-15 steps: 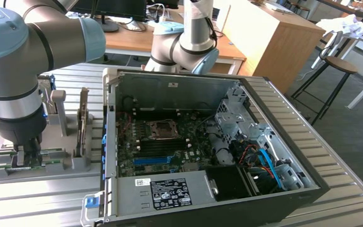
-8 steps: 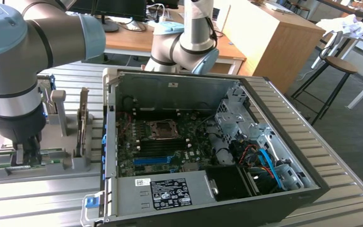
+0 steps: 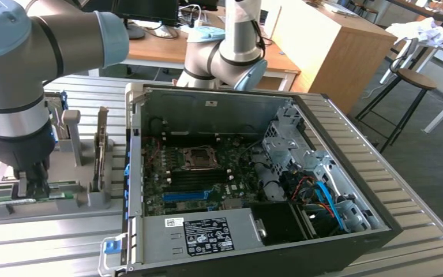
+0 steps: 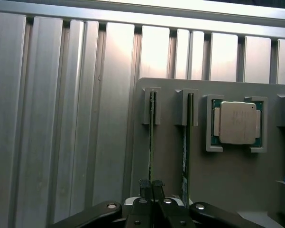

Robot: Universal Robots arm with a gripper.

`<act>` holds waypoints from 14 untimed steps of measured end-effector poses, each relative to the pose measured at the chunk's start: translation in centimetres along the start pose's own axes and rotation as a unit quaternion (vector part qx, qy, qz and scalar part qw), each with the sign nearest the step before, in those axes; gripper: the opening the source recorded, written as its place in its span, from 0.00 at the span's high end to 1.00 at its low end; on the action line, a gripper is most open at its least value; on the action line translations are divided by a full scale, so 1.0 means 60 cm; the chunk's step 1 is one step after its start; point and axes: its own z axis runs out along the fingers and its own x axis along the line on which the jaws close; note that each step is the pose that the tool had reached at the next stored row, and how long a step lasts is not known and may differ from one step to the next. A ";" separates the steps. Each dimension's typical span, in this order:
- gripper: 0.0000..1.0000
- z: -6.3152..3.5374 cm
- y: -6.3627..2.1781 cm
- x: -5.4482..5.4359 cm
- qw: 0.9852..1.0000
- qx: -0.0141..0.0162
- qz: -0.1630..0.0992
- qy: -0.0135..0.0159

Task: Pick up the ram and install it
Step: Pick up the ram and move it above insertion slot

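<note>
The pincer (image 4: 151, 184) is closed on the ram (image 4: 151, 133), its two fingertips pressed together over the thin green edge near the middle of the stick. The ram is not yet free: it stands on edge in its slot of the grey holder (image 4: 227, 175), which sits on the slatted table (image 4: 57, 123) at about nine o'clock of the open computer case (image 3: 206, 109) in the exterior view.

To do this step well, I judge the pull should run straight out along the slot guides, with no twist. The stick is long and thin and is gripped near its middle, so any sideways lean could bind it in the holder or bend it. The grip looks centred on the board's edge, which should help.

Just beside it a second stick (image 4: 185, 161) stands in the neighbouring slot, parallel and close – the outer finger has little room there. Beyond that lies the square silver processor (image 4: 237, 122) in its own pocket, apart from the work. In the exterior view an upright card (image 3: 101, 147) rises from the holder at three o'clock of the pincer, and the case's near wall (image 3: 133, 167) stands between holder and motherboard (image 3: 198, 173) – both look like things to clear
</note>
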 end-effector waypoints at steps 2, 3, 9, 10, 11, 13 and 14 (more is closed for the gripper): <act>0.89 -0.005 0.000 0.000 1.000 0.000 0.000 0.000; 0.89 -0.008 0.000 0.000 1.000 0.000 0.000 0.000; 0.89 -0.025 0.001 -0.001 1.000 0.000 0.000 0.000; 0.89 -0.029 0.001 -0.001 1.000 0.000 0.000 0.000; 0.89 -0.032 0.001 -0.001 1.000 0.000 0.000 0.000; 0.89 -0.039 0.001 -0.002 1.000 0.000 0.000 0.000; 0.89 -0.042 0.002 -0.002 1.000 0.000 0.000 0.000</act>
